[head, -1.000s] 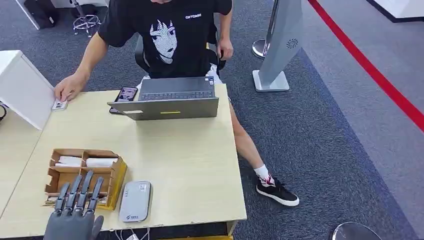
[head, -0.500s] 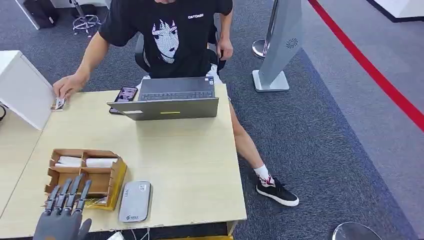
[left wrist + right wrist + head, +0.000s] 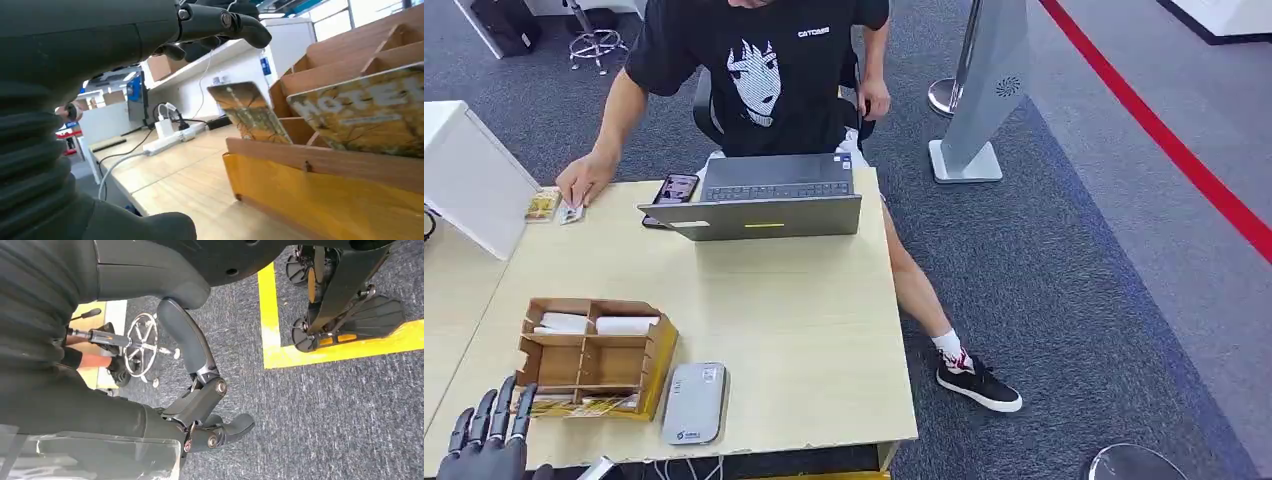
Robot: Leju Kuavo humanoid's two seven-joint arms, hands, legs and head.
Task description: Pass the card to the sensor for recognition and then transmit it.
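Yellow hotel cards [image 3: 584, 405] stand in the front slot of a wooden organizer [image 3: 594, 306] near the table's front left. Close up, one card [image 3: 370, 115] leans in the organizer [image 3: 350, 170] and another [image 3: 250, 117] stands behind it. The grey card sensor [image 3: 694, 402] lies flat just right of the organizer. My left hand [image 3: 486, 440] hovers at the table's near left corner, short of the organizer, fingers apart and holding nothing. That left hand [image 3: 150, 35] stretches its fingers toward the cards without touching them. My right hand [image 3: 200, 405] hangs over the carpet, empty, its fingers loosely bent.
A person sits across the table with a hand [image 3: 584, 183] on a small card [image 3: 572, 212], beside another card [image 3: 542, 205]. A laptop [image 3: 764, 200] and a phone [image 3: 674, 188] sit at the far edge. A white box [image 3: 469, 180] stands at the left.
My left hand has drawn back from over the organizer toward the near left corner. The person's hand has slid right, away from the white box, with two cards now showing there.
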